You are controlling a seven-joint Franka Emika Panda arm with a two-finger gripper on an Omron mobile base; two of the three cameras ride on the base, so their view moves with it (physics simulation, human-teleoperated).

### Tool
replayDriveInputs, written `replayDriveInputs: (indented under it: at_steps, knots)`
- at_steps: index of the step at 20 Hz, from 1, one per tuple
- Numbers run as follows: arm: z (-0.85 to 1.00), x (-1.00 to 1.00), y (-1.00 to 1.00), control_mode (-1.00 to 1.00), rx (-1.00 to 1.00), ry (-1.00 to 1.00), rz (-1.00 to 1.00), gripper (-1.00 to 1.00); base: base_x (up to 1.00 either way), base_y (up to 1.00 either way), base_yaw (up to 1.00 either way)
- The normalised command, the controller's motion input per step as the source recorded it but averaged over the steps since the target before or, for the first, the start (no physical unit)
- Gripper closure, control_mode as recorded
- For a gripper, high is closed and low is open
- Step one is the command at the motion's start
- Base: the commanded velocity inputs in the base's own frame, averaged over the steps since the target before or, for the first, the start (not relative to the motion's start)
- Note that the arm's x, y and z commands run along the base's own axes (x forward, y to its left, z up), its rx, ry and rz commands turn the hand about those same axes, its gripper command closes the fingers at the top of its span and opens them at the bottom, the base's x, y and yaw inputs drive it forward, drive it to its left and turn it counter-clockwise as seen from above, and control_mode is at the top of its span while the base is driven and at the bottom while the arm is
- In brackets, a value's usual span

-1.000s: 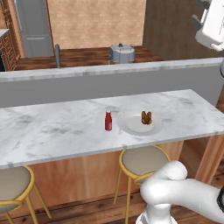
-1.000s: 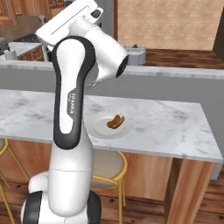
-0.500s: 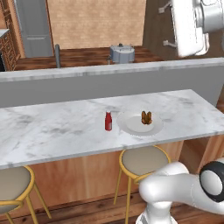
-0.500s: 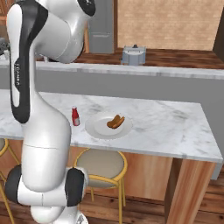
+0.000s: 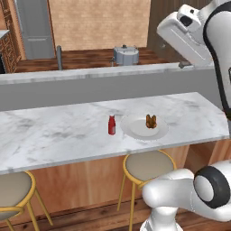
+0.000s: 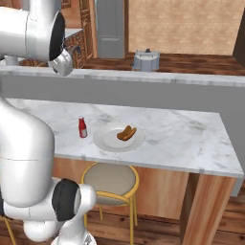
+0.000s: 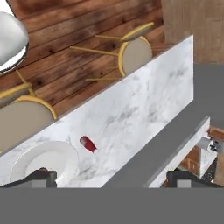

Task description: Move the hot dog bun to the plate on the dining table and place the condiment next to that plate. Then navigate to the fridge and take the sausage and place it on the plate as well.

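The hot dog bun (image 5: 151, 121) (image 6: 126, 133) lies on the round off-white plate (image 5: 135, 131) (image 6: 107, 141) on the marble dining table (image 5: 58, 135) (image 6: 182, 134). Just left of the plate stands the red condiment (image 5: 112, 125) (image 6: 83, 127), upright and apart from it. My arm (image 5: 189, 36) is raised high above the table's right end. In the hand view my gripper (image 7: 111, 179) is open and empty, looking down on the plate (image 7: 41, 159), the condiment (image 7: 88, 143) and the table (image 7: 144, 105). The grey fridge (image 5: 34, 27) (image 6: 111, 24) stands shut at the back. The sausage is out of view.
Yellow-legged stools (image 5: 146, 164) (image 6: 110, 179) (image 7: 135, 52) are tucked under the table's near side. A grey ledge (image 5: 90, 74) runs behind the table. Beyond it a metal appliance (image 5: 125, 55) sits on the back counter. Wooden cabinets (image 5: 6, 49) flank the fridge.
My arm has swung up and around: its hand came in from the right edge of the left base view towards the middle. Bun, plate and condiment have not moved.
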Motion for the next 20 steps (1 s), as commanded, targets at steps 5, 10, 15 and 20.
replayDriveInputs:
  at_steps: [5, 10, 15, 20]
  knots:
    - [-1.00, -0.56, -0.49, -1.00, -0.09, -0.03, -0.48, -1.00, 0.00, 0.00, 0.00]
    - [-1.00, -0.28, -0.29, -1.00, 0.01, 0.00, -0.69, -1.00, 0.00, 0.00, 0.00]
    - [-0.69, 0.30, -0.17, -1.00, 0.08, 0.00, -0.72, -1.00, 0.00, 0.00, 0.00]
    - [-0.21, 0.14, -0.29, -1.00, 0.22, -0.08, -0.57, -1.00, 0.00, 0.00, 0.00]
